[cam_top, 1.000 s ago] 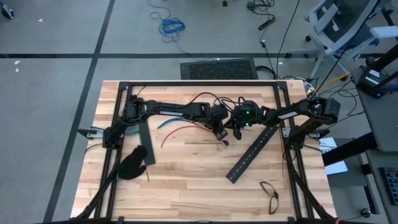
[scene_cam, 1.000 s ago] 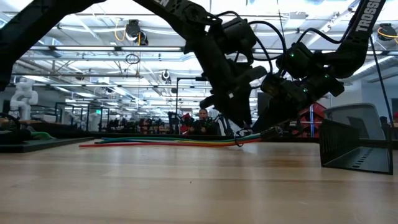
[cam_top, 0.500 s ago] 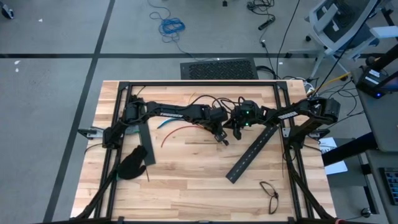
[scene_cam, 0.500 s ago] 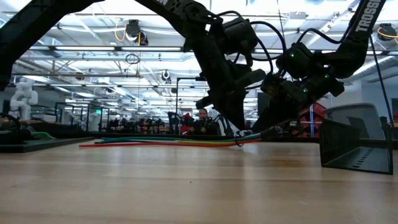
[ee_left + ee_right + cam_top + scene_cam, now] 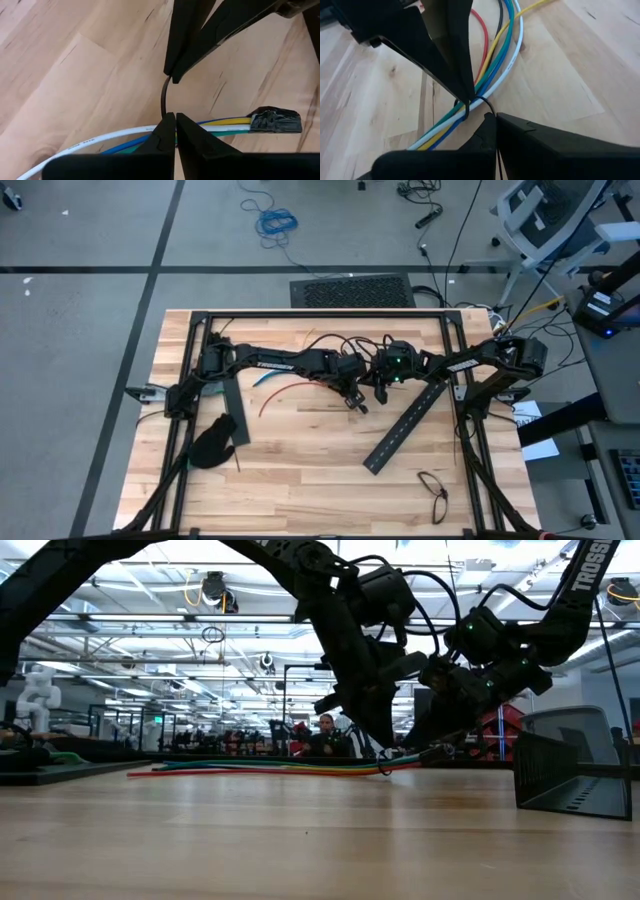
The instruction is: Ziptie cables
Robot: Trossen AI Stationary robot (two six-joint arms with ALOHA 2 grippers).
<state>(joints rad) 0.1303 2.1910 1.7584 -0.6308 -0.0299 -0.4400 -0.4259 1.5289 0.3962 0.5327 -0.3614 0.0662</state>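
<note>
The cables (image 5: 285,386), red, blue, white, yellow and green wires, lie on the wooden table left of centre. They also show in the low view (image 5: 260,768) and the right wrist view (image 5: 495,55), and their taped end in the left wrist view (image 5: 275,120). A thin dark ziptie (image 5: 163,96) arcs beside the bundle and wraps it (image 5: 466,111). My left gripper (image 5: 356,402) and my right gripper (image 5: 382,392) meet tip to tip over it at mid-table, both shut on the ziptie. My left gripper pinches the ziptie (image 5: 165,111) between its two fingertips, right beside the cable bundle. Its fingers (image 5: 462,85) slant down from the table's left. The cables stay flat on the table. My right gripper pinches the ziptie's other stretch (image 5: 487,108) between its fingertips (image 5: 172,75), slanting down from the table's right. A short curved piece of ziptie spans the gap between the two grippers, just above the wood.
A long black slotted bar (image 5: 405,428) lies slantwise right of the grippers, a shorter one (image 5: 233,406) at the left. A black glove (image 5: 214,442) lies near the left front, a pair of glasses (image 5: 435,490) at the right front.
My left gripper has closed its fingers in place onto the ziptie beside the cables. The cables and my right gripper have kept still.
</note>
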